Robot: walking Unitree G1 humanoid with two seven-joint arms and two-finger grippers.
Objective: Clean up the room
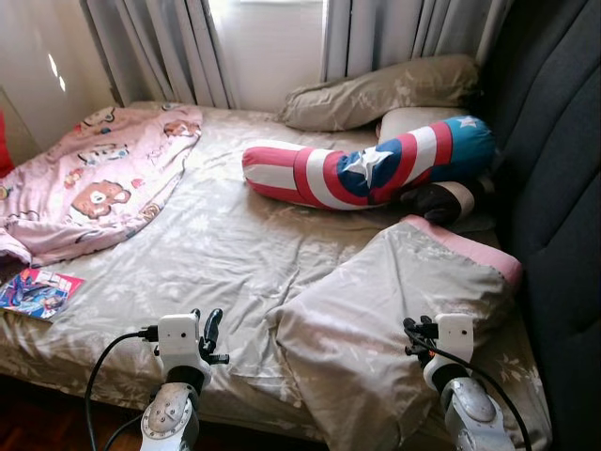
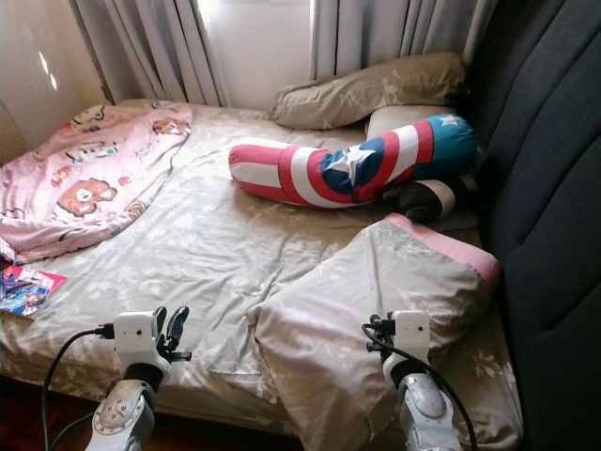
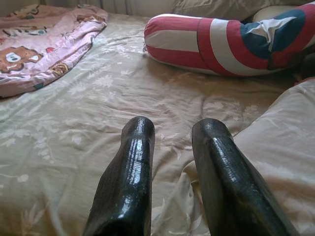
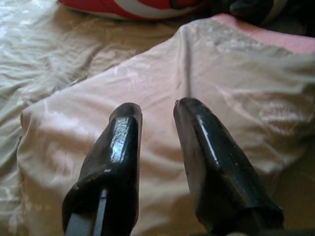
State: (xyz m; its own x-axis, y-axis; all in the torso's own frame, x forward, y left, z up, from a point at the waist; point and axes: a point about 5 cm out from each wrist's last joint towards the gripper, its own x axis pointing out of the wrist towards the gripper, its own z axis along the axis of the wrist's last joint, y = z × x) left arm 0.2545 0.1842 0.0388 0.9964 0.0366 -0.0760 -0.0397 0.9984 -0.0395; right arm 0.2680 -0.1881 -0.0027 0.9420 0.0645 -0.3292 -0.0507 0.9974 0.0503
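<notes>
Left gripper [image 1: 208, 331] raised over the near edge of the bed, fingers [image 3: 129, 182] parted by a narrow gap, holding nothing. Right gripper [image 4: 156, 142] raised above the loose pillow [image 1: 394, 310], fingers also a little apart, empty, not touching the cloth as far as visible.

Loose pillow lying askew at the near right corner, beige with a pink band [image 1: 467, 246] at its far end, close beside the dark padded headboard [image 1: 554, 188]. Beyond it, a long bolster [image 1: 376, 164] in red, white and blue stripes with a white star, lying across the bed. Dark object [image 1: 441, 200] with a pale band tucked just under the blue end of the bolster; cannot tell what. Two more pillows against the far side: one beige [image 1: 385, 91], one paler [image 1: 413, 120] partly behind the bolster. Pink blanket [image 1: 94, 178] with bear prints spread over the far left corner. One colourful magazine [image 1: 38, 291] at the left edge of the bed.

Bed covered with a wrinkled beige floral sheet [image 1: 216, 244]. Grey curtains [image 1: 169, 47] and a bright window [image 1: 268, 38] behind; dark wooden floor [image 1: 38, 423] below.
</notes>
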